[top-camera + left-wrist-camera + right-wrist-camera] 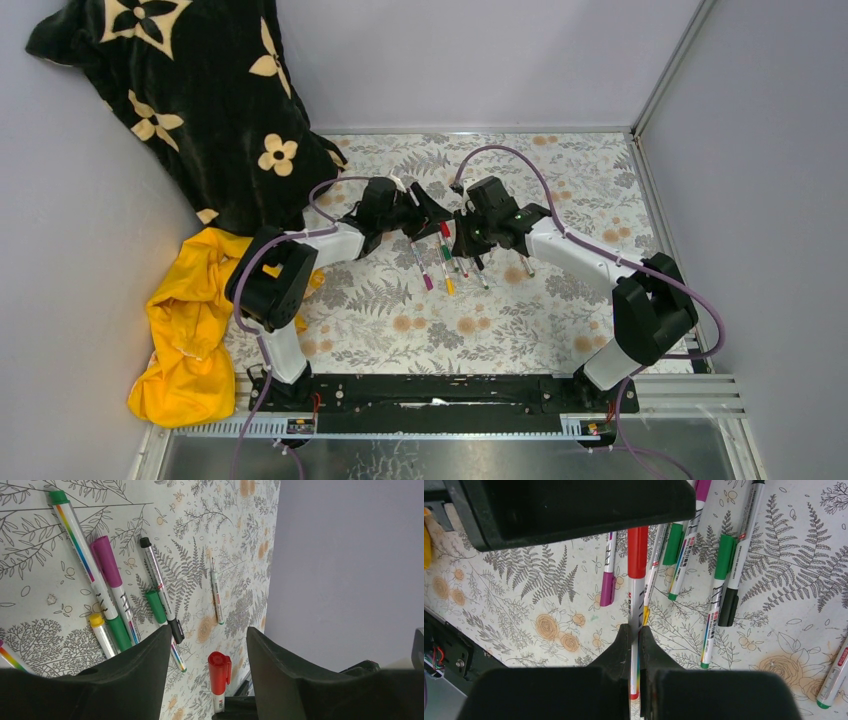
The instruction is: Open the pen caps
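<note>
The red cap (637,552) sits on the far end of a pen (636,600) held above the counter (549,585), and the next move depends on it. The pen's pale barrel is pinched near its other end by the right end effector (634,635), whose jaws are closed together on it. From there the pen's long axis runs straight away from the right wrist toward the left arm, cap first.

The left end effector (208,630) is the one nearer the cap. Its two fingers (145,670) stand apart, one on each side. The cap is in the gap between them, about midway, and as far as the left wrist view shows it touches neither. The pen seems to cross the fingers' length rather than lie along it, so closing them would likely pinch the cap's sides. After that, the pull would need to follow the pen's axis, away from the right end effector. A sideways tug could twist the barrel out of its grip.

The other pens (80,545) lie on the counter just beyond.
</note>
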Motion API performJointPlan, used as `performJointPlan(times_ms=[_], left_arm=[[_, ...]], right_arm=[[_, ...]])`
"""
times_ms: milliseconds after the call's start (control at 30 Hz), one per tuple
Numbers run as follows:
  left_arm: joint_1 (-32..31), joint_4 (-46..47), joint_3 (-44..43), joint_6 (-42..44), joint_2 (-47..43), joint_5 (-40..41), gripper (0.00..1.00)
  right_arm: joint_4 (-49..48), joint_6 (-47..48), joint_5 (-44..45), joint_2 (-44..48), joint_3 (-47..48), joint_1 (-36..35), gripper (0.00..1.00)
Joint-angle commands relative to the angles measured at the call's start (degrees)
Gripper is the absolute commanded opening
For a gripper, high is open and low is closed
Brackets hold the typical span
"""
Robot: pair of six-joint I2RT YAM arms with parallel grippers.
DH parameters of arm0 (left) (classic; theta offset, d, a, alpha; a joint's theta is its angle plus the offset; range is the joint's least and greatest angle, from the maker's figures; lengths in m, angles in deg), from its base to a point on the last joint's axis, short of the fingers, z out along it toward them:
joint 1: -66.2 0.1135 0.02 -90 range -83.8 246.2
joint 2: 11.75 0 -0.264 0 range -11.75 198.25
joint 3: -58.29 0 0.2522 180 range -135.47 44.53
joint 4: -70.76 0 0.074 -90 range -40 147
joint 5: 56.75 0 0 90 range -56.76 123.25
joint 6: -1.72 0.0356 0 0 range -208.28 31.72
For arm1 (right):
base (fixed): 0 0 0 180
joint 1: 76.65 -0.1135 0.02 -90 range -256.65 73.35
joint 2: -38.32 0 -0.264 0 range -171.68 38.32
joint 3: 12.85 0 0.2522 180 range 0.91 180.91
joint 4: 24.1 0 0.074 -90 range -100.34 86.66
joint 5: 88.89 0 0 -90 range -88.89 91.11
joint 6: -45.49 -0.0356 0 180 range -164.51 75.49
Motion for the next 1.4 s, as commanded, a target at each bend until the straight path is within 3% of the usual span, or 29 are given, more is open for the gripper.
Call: performJointPlan(times_ms=[0, 500, 1033, 1367], left_arm=[[-0.5, 4.6, -1.4, -0.5, 0.6, -1.4, 0.63], [-0.7, 8.7, 1.1, -2.0, 0.6, -3.1, 0.41], [-0.8, 10.0, 4.0, -2.0, -0.9, -3.4, 0.39], [-0.9, 11.6, 4.7, -2.2, -1.2, -3.5, 0.12]], right_arm=[[-1.8, -0.6, -1.4, -0.2, 2.4, -0.8, 0.0], [-2.9, -0.8, -1.0, -0.8, 1.8, -1.0, 0.0], [-3.5, -0.9, 0.6, 0.0, 1.4, -1.0, 0.0], [-3.7, -1.0, 0.7, 0.5, 0.5, -1.0, 0.0]])
